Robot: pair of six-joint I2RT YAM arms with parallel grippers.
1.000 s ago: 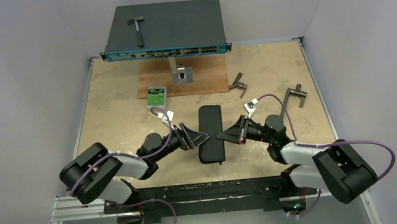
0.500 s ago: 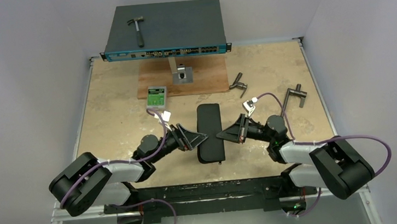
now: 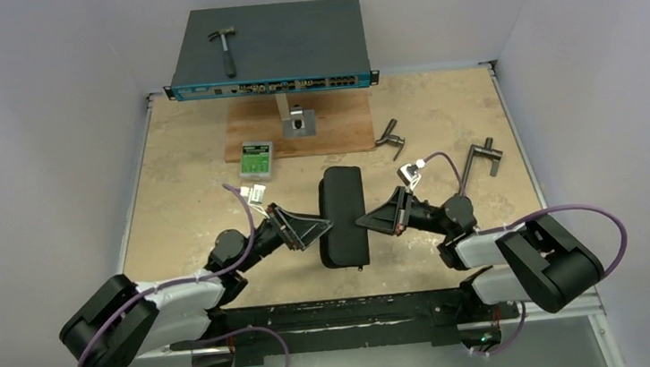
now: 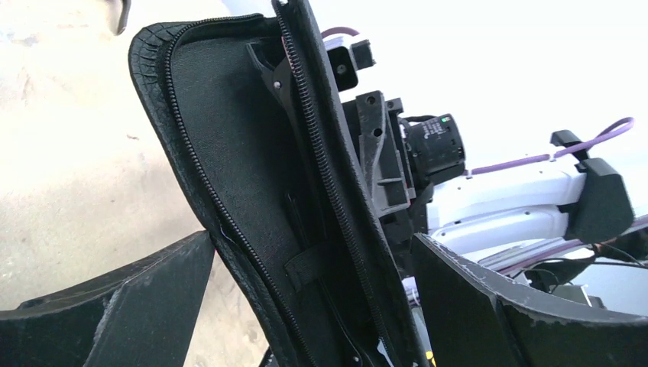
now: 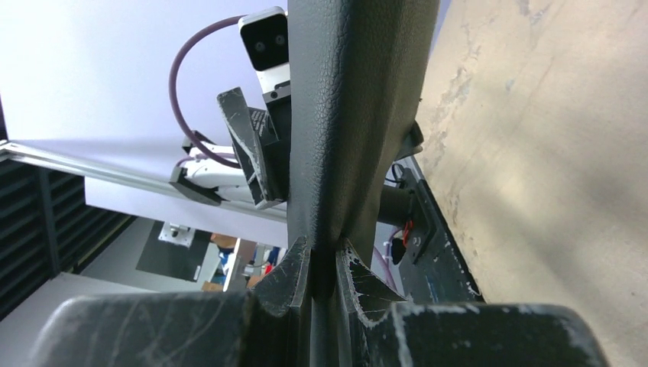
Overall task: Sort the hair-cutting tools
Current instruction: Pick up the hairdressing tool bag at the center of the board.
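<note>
Above the middle of the beige stone-patterned table, between the two arms, one black zippered fabric case is being held up by the right gripper with its long axis running straight away from the arm bases.

The right gripper is meeting the case at its right long edge. Its jaws are pressing together on that edge, and the right wrist view is showing grained black material wedged between the two fingertips.

The left gripper is sitting at the case's left long edge with its jaws standing wide apart, gripping nothing. In the left wrist view the zip is parted and the lining is showing between the fingers. The mouth is therefore facing the left arm, which is the arm nearer the inside.

Hair-cutting tools: none are lying out in the open. Inside the case a slim dark shape is tucking under one black strap; I cannot tell what it is, and no scissors are showing.

Beyond the case:
- Two grey metal T-handle tools, one to the far right and one further right.
- One small green-and-white box to the far left.
- One brown wooden board.
- One blue-grey flat network switch, carrying one hammer.

Judgement: the next reach is falling to the open left jaws, going in through the parted zip while the right is pinning the far edge.
</note>
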